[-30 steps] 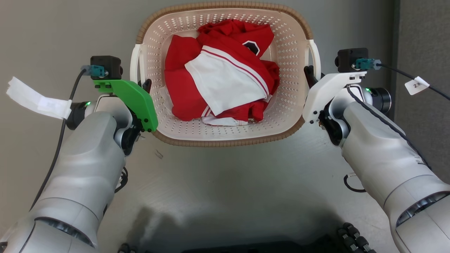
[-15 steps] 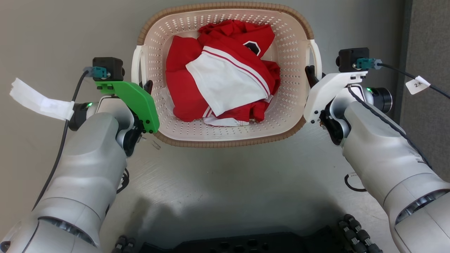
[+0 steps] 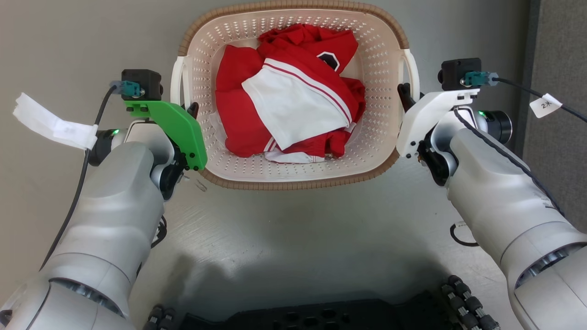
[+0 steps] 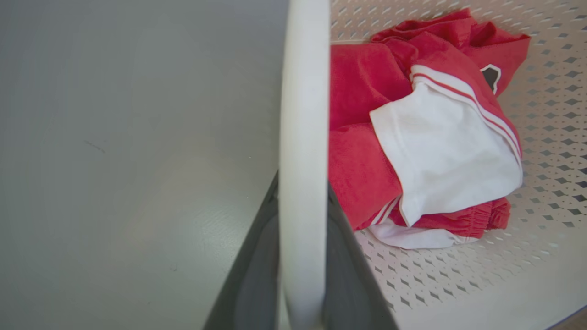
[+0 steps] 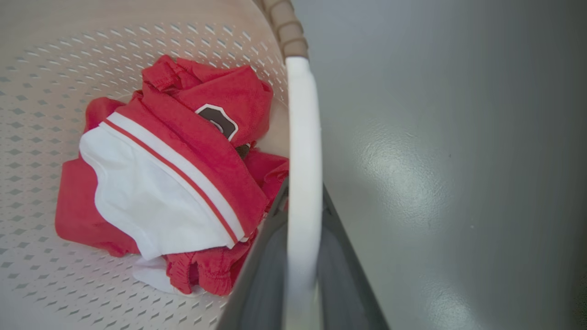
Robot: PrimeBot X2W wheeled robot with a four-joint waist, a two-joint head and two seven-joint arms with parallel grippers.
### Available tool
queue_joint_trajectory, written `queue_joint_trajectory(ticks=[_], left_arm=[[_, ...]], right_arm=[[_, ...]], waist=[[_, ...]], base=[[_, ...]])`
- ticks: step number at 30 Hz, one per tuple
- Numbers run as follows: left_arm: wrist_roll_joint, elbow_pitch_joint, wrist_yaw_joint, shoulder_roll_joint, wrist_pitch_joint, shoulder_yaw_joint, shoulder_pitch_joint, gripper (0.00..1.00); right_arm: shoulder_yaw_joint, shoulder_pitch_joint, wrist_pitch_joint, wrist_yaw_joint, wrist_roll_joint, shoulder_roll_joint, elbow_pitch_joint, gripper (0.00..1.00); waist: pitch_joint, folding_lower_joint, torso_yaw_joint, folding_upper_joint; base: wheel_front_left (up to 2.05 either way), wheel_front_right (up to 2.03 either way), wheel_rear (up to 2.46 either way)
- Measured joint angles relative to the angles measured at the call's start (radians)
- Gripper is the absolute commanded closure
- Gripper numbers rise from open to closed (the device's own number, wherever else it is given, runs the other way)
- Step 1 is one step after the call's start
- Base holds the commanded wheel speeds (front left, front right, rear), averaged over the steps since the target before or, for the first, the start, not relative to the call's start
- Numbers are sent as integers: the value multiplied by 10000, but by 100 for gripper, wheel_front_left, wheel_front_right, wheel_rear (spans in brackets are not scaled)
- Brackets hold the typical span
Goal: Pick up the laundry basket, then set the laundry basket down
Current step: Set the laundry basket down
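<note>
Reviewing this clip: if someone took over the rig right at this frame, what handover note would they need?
The left gripper is shut on the left handle of the laundry basket, one finger on each side of the bar.
The right gripper is shut on the right handle the same way.
The basket sits level between both arms, with red and white clothes piled inside and grey floor beneath.
Done: both handles are gripped. These views do not show whether the basket is off the floor.
Left: lift evenly if it is not yet up, then set it down and open both grippers.
</note>
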Motion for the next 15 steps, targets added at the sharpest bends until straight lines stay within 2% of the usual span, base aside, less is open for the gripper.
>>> queue_joint_trajectory(ticks=[15], left_arm=[[0,-4,0,12,178,-190,-52,100]], right_arm=[[2,-129,13,265,10,-10,123,100]], waist=[[67,-1,-11,0]], base=[[0,0,0]])
